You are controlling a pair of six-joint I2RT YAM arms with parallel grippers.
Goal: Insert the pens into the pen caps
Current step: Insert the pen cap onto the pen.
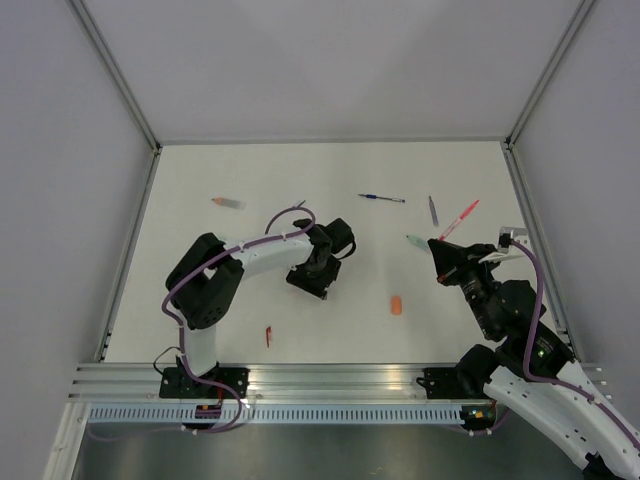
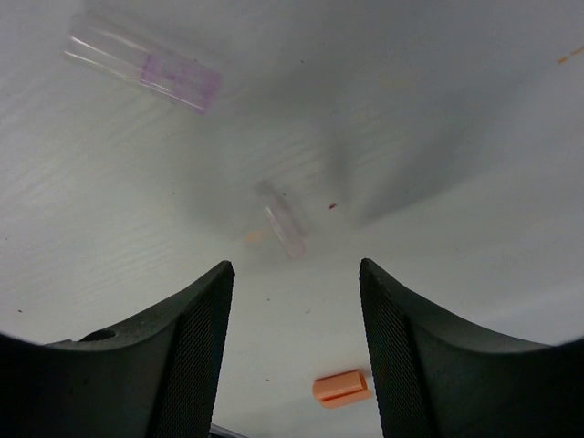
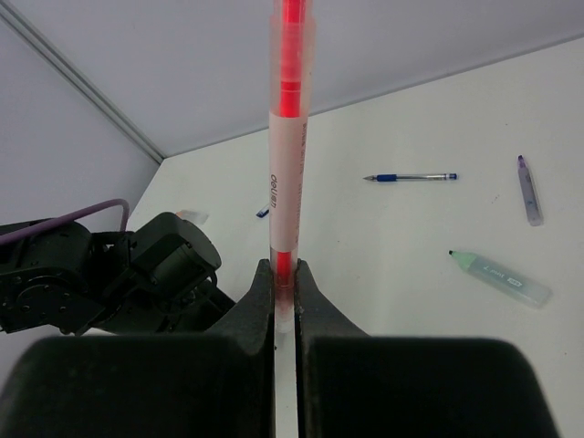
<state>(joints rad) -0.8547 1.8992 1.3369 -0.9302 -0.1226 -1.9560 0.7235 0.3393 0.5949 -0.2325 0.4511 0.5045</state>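
Pens: five in view, one of them held. The red pen [image 3: 286,182] is clamped at its lower end between the closed fingers of the right gripper [image 3: 285,274]. It stands straight up out of the gripper in the right wrist view. From above it points toward the far right corner of the tabletop [image 1: 200,300].

The blue pen [image 1: 382,198] lies in the far half, right of centre. The dark grey pen [image 1: 433,210] lies just to its right, apart from it. The green-tipped pen [image 1: 413,240] lies beside the right gripper [image 1: 445,252], its body partly hidden from above; the right wrist view shows it whole [image 3: 499,278] and untouched. A pale salmon pen [image 1: 228,203] lies in the far left part, well apart from the others.

The orange cap [image 1: 397,305] lies right of centre toward the near edge. It also shows low in the left wrist view [image 2: 342,388], free of the fingers.

The left gripper [image 1: 315,272] is over the middle of the tabletop. Its fingers [image 2: 196,347] stand apart with nothing between them.

Two translucent purple-tinted pieces [image 2: 146,66] [image 2: 285,224] lie ahead of the left gripper [image 2: 297,274], too blurred to identify.

A small red piece [image 1: 268,336] lies close to the near edge, left of centre; its kind cannot be told.
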